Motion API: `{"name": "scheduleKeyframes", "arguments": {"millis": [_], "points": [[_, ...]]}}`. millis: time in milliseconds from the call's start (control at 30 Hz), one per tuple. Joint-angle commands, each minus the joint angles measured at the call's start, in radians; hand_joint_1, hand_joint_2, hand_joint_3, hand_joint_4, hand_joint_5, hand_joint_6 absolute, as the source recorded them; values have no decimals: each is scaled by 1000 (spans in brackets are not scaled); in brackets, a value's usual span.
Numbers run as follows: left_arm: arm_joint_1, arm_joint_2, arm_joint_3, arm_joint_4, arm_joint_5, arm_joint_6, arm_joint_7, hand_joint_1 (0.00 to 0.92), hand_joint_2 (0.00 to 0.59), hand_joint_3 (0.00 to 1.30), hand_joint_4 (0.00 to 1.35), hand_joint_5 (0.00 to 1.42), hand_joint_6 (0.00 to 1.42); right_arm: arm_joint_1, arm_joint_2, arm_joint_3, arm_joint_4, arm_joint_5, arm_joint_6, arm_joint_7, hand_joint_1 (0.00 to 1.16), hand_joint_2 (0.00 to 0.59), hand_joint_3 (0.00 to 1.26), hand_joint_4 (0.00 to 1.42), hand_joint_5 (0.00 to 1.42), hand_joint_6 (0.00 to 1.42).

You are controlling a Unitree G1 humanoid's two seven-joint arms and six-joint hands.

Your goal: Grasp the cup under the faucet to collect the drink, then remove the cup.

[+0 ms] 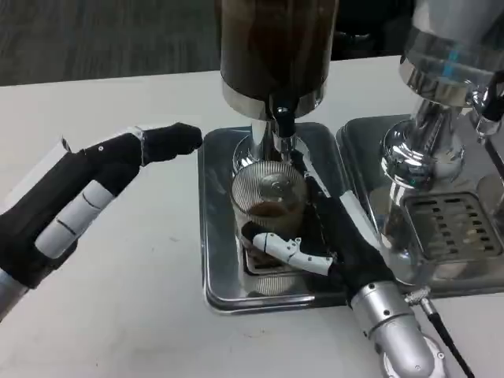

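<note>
Right robot hand (315,240) is seen wrapped round the cup (268,198), fingers closed on its lower wall from the right and front; cup is gripped. Cup is ribbed, clear, upright, w/ a small amt of brown drink at the bottom. It is positioned directly under the faucet (283,126) of the dark dispenser (276,47), on the steel drip tray (216,236). No legible brand or writing is noted. Left robot hand (87,197) is held over the worktop (142,315) left of tray, fingers extended, nothing held. A second chrome dispenser (441,102) is noted at right.
</note>
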Motion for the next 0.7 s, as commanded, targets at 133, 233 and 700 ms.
{"name": "scheduleKeyframes", "arguments": {"millis": [133,233,700], "points": [[4,29,7,23,19,12,3,0,182,326,282,240,165,-37,36,-7,135,18,-83,-18,721,180,0,0,0,0],[2,32,5,29,20,13,3,0,182,326,285,243,168,-45,44,-9,170,14,-115,-38,722,181,0,0,0,0],[-9,45,-5,49,24,12,-1,0,172,348,350,306,220,-94,72,-13,359,-6,-243,-129,773,185,129,137,131,71]]}}
